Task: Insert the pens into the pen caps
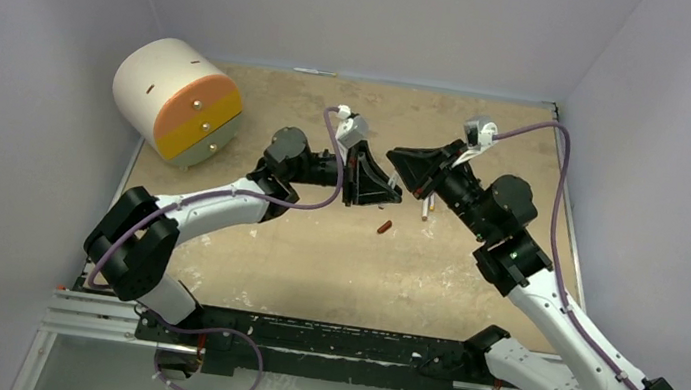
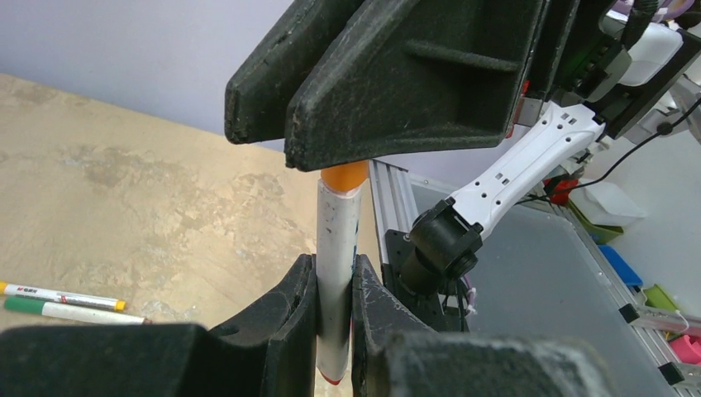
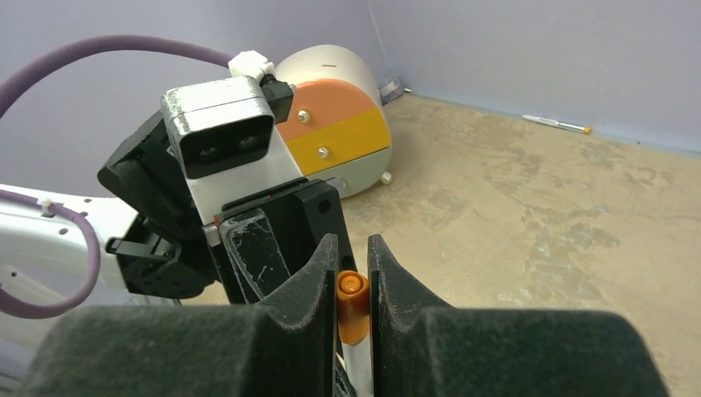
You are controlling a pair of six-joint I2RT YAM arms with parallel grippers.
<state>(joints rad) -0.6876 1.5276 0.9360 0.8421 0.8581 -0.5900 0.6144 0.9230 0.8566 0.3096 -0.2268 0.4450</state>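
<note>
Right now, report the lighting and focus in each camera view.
Top external: even, soft light, faint shadows on the tan table. Left wrist: the left tool blurs nearest the lens, the thin white-barrelled pen it clamps is sharp. Right wrist: the right tool soft up close, the stubby orange plastic cap crisp.

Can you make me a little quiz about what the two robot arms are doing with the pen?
1. True or false: the left gripper is shut on a white pen.
2. What colour is the cap pinched in the right gripper? A green, B orange, C blue.
3. Fill in the number: in the left wrist view, ____ loose pens lie side by side on the table.

Key: 1 true; 2 B; 3 two.
</note>
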